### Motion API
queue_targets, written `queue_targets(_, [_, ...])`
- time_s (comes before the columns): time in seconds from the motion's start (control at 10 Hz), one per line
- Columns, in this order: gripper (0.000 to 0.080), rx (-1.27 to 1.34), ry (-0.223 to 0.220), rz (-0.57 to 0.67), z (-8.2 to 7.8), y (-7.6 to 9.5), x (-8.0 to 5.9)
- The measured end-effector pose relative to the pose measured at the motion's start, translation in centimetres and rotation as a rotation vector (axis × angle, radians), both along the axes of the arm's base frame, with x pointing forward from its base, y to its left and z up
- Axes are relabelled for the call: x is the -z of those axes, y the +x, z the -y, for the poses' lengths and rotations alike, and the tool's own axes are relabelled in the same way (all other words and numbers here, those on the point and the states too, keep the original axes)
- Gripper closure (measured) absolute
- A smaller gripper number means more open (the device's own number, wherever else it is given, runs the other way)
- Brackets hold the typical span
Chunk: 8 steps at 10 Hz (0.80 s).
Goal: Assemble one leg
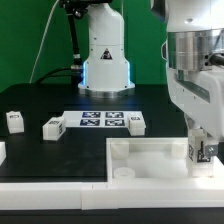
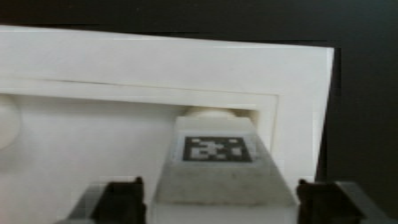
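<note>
Three spare legs [image 1: 52, 126] lay on the worktop [image 1: 60, 150] toward the exterior view's left; at its right the hand [image 1: 203, 152] gripped the leg [image 2: 217, 170] upright between its fingers [image 2: 121, 203]; corner socket [image 2: 217, 112] of the white tray [image 1: 150, 160] directly beyond the leg's tip.

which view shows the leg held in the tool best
The wrist view: the leg fills the frame between the tool's fingers, marker tag facing the camera, over the white tray piece. In the exterior view the leg is small, partly covered by the tool.
</note>
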<state>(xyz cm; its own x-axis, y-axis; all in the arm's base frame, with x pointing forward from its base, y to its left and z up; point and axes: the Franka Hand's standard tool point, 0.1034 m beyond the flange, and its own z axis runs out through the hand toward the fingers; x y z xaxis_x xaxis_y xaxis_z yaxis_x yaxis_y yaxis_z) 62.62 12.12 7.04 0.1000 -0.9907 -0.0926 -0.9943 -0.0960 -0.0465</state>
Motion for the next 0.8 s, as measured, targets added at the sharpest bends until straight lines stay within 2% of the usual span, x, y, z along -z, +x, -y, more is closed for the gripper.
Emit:
queue_targets(0.1, [0.0308,-0.075,-0.004,0.008,0.06,0.05,-0.05])
queue_targets(0.2, [0.0185,-0.230,-0.011,0.023,0.07,0.06,-0.07])
queue_targets(0.5, [0.0151,-0.591,-0.032,0.054,-0.52,-0.05,-0.08])
queue_targets(0.8, [0.0150,-0.957,-0.047,0.088,-0.29,0.07,-0.12])
